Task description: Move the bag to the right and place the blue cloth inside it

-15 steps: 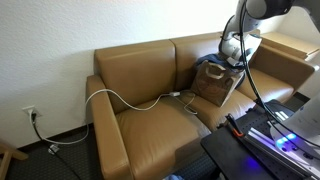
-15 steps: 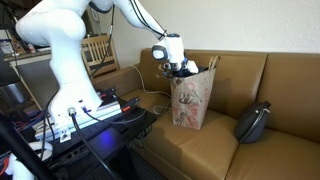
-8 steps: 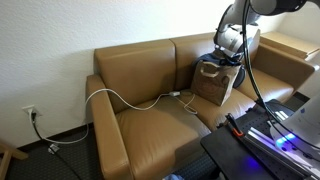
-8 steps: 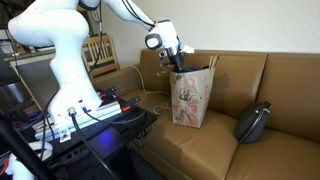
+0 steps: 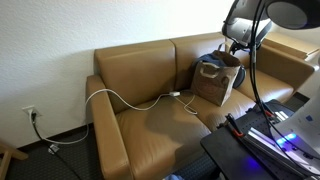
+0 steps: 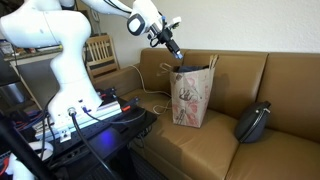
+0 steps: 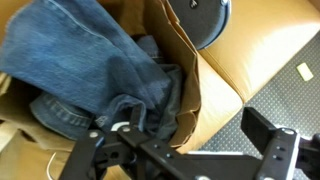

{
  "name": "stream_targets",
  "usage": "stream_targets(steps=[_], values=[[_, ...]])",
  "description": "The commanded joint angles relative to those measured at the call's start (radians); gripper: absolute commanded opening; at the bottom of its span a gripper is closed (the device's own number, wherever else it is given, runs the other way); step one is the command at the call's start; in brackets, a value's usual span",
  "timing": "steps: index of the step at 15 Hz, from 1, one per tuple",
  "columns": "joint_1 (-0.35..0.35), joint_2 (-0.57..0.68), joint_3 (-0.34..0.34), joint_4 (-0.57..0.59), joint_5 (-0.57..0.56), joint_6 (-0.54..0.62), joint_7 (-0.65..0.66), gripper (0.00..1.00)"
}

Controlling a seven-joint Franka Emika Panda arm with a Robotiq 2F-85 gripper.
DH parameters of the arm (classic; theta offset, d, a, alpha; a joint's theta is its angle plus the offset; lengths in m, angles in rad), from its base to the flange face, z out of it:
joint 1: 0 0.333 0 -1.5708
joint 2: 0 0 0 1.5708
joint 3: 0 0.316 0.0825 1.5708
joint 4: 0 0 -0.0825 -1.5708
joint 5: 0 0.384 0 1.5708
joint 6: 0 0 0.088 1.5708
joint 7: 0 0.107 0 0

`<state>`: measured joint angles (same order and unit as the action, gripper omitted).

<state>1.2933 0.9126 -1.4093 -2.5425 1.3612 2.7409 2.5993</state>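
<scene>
Tool [image 7: 185,150] spread wide, nothing between the jaws. Straight below it the blue cloth [image 7: 90,70] lies bunched inside the bag [image 7: 200,105], folds up to the rim. In an exterior view the bag [image 6: 190,100] stands upright on the sofa [image 6: 290,90] seat, mouth up, so your clear way out is straight up. Dark round case [image 6: 252,122] well apart along the seat. A second ago your tool was down at the bag's mouth; now it hangs clear above, cloth left inside.
</scene>
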Motion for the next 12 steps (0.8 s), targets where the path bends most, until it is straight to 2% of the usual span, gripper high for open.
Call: stream_targets(steps=[1,2,4,5,6,10,12], values=[[0.117,-0.144,-0.061,0.029,0.007,0.097,-0.045,1.0],[0.133,-0.162,-0.057,0.052,0.009,0.117,-0.037,1.0],[0.115,-0.201,-0.027,0.095,-0.021,0.133,-0.015,1.0],[0.099,-0.145,-0.026,0.119,-0.009,0.055,-0.017,1.0],[0.071,-0.146,-0.015,0.134,-0.055,0.004,0.0,1.0],[-0.045,-0.024,0.02,0.192,-0.138,-0.156,0.002,1.0],[-0.099,0.075,0.031,0.232,-0.157,-0.218,0.0,1.0]])
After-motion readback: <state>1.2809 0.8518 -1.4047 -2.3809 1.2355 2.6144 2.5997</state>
